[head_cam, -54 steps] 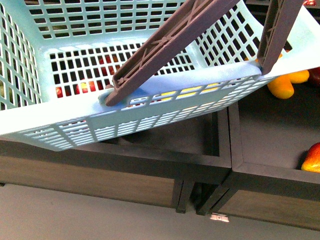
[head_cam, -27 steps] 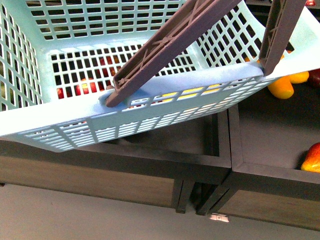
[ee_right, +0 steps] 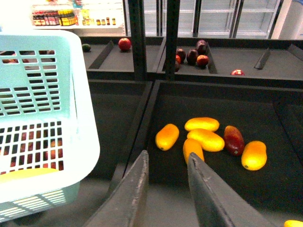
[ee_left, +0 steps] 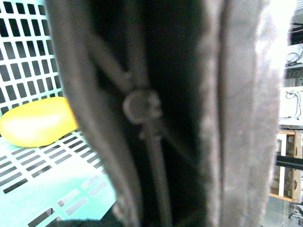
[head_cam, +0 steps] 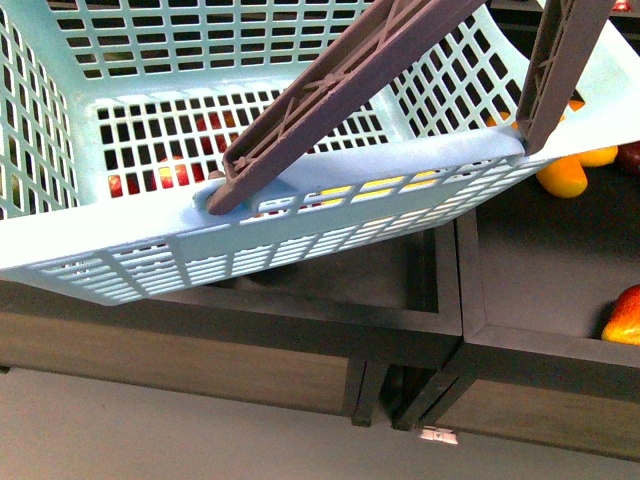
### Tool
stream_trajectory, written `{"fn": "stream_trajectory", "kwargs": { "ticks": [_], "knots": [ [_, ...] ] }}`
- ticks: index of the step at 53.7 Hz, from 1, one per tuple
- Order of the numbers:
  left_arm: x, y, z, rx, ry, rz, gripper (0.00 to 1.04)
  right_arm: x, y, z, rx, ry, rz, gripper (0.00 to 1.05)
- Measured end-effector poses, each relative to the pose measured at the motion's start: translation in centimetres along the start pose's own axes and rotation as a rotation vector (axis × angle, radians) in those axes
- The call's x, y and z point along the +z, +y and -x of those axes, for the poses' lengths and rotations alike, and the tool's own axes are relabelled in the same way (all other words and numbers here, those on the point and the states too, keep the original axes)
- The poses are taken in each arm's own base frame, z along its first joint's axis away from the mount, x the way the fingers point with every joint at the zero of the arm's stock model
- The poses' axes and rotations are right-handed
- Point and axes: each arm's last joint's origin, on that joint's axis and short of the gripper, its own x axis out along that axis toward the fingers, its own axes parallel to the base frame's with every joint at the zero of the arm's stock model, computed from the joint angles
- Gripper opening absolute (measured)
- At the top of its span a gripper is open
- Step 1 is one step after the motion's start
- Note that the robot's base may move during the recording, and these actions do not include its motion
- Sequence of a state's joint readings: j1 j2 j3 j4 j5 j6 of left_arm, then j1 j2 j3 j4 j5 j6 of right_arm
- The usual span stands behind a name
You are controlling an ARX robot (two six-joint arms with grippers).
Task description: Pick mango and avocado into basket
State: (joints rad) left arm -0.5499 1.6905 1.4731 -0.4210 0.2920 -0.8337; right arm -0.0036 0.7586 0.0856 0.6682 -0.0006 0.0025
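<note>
The right gripper (ee_right: 166, 157) is hanging half open, gripping nothing, over the fruit bin's (ee_right: 213, 104) near edge; the left gripper is hiding behind the basket handle (ee_left: 232, 118), so I cannot tell its opening; a mango (ee_left: 38, 122) is lying in the basket (head_cam: 330, 185); the avocado (ee_right: 85, 47), apparently sitting in a far bin's (ee_right: 118, 61) corner, looks firm and dull-skinned, best pinched across its middle.

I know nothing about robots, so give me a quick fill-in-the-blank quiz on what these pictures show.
The mango seen by the left wrist camera lies ____ the basket.
The right gripper is open and holds ____.
In the bin, beside the yellow fruits, one odd fruit is dark ____.
Missing words: inside; nothing; red.
</note>
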Motion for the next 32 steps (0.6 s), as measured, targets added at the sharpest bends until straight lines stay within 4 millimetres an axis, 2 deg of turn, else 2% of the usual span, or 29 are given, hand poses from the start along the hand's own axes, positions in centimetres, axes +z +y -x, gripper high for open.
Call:
{"fn": "stream_trajectory", "kwargs": {
  "ticks": [14,21,32],
  "knots": [
    [0.01,0.01,0.00,0.002,-0.002,-0.002,0.14,0.01,0.00,0.00,0.000,0.000,0.000,0.73],
    [-0.15,-0.13,-0.05,-0.002,0.003,-0.003,0.14,0.01,-0.01,0.00,-0.004,0.000,0.000,0.97],
    [-0.42,-0.37,-0.13,-0.022,0.027,-0.001,0.14,0.04,-0.01,0.03,-0.004,-0.003,0.000,0.96]
  ]
}}
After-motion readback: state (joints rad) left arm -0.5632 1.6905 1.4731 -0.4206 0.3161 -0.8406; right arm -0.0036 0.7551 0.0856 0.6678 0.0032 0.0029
